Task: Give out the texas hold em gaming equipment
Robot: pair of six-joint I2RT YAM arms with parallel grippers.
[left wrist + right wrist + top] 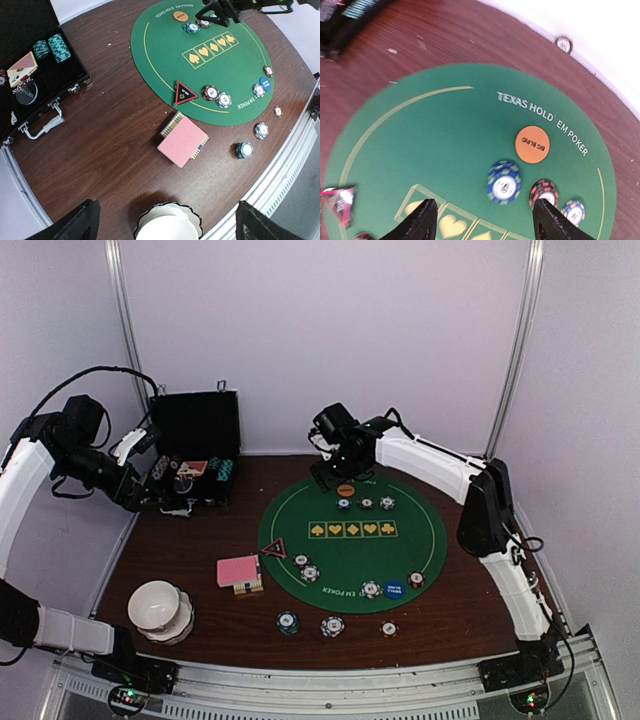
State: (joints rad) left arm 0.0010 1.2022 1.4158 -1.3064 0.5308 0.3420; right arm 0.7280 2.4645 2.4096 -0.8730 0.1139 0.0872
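Right tool [487, 222] hovers over the green mat [420, 140], jaws apart, empty; left tool [170, 225], off the mat, also wide. Chips [504, 182] on the mat (probably stiff, light, slick): pinch across the rim.

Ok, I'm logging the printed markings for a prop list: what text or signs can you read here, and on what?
"TEXAS HOLD' EM POKER": green mat, along its rim.
"BIG BLIND": orange button.
"DEALER", faint: clear disc in the black case.
Yellow card-suit symbols: boxes on the mat.
Unreadable, too small: blue button, red-black triangle marker, centres of the poker chips.
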